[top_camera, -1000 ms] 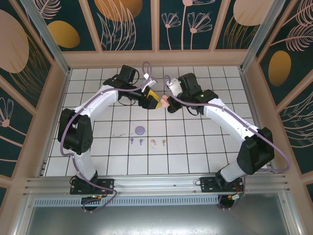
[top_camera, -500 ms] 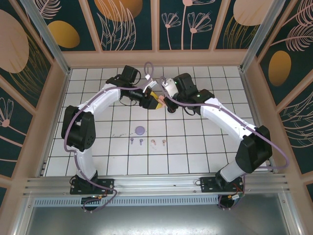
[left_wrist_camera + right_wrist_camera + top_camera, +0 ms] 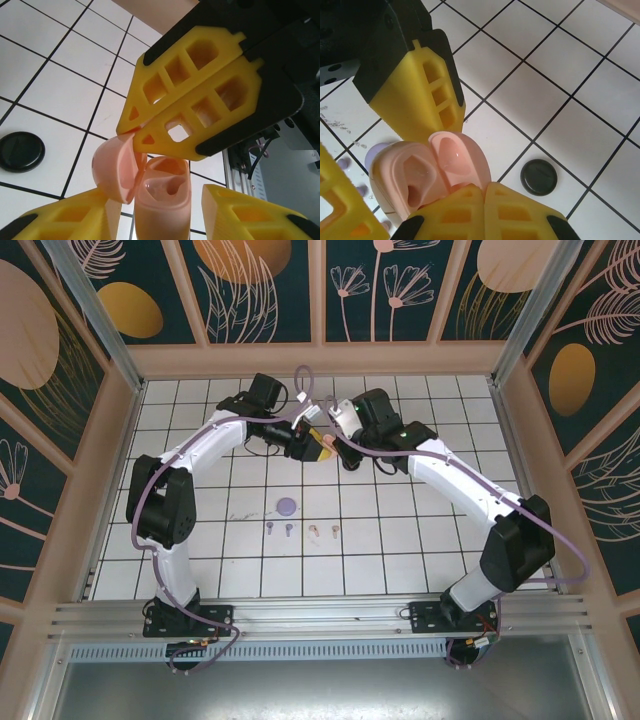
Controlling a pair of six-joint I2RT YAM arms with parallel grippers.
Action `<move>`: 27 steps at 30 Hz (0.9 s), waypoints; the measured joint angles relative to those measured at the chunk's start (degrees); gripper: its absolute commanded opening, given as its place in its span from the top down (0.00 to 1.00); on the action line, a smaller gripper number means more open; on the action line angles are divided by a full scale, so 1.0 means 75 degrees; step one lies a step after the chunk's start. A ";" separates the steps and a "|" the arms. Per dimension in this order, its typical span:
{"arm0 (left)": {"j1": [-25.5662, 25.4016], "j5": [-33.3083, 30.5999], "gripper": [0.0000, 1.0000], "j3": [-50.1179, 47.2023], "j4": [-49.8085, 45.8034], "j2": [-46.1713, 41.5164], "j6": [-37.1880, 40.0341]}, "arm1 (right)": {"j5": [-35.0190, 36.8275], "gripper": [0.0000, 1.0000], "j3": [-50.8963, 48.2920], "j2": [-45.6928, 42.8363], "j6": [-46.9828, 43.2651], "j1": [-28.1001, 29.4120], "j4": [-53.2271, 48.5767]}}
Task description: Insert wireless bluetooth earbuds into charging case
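So the left gripper (image 3: pixel 159 202) is closing around the open pink case (image 3: pixel 402 180) up in the air. The right gripper (image 3: pixel 485 192) has its fingers pinched shut on the edge of the lid (image 3: pixel 116 170). The pink earbuds (image 3: pixel 316 531) sit on the tiles (image 3: pixel 400 540) at 6 o'clock from there, with the purple earbuds (image 3: pixel 270 529) at their 9. I'd guess they're featherlight, hard and slippery, so pinch the stem gently.

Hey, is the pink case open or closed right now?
Open. The pink case has its lid hinged back off the base, showing the hollow sockets inside.
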 measured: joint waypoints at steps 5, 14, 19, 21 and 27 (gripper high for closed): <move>0.0003 0.0079 0.72 0.0000 -0.0073 0.0015 0.0108 | 0.0026 1.00 0.0009 0.0047 0.0003 0.0000 0.0000; 0.0041 0.0160 0.95 0.0000 -0.0108 0.0026 0.0187 | 0.0114 1.00 0.0108 0.0067 0.0006 0.0052 -0.0090; 0.0064 0.0289 1.00 -0.0248 0.0344 -0.0006 0.0006 | 0.0396 0.61 0.0152 0.0067 0.0067 0.0061 -0.0131; 0.0070 0.0291 1.00 -0.0685 0.0956 -0.0108 -0.0393 | 0.0527 0.58 0.0154 0.0067 0.0221 0.0041 -0.0143; 0.0105 0.0038 1.00 -0.2049 0.3319 -0.0551 -0.1955 | 0.0507 0.51 -0.0114 -0.0501 0.0831 0.0079 -0.0076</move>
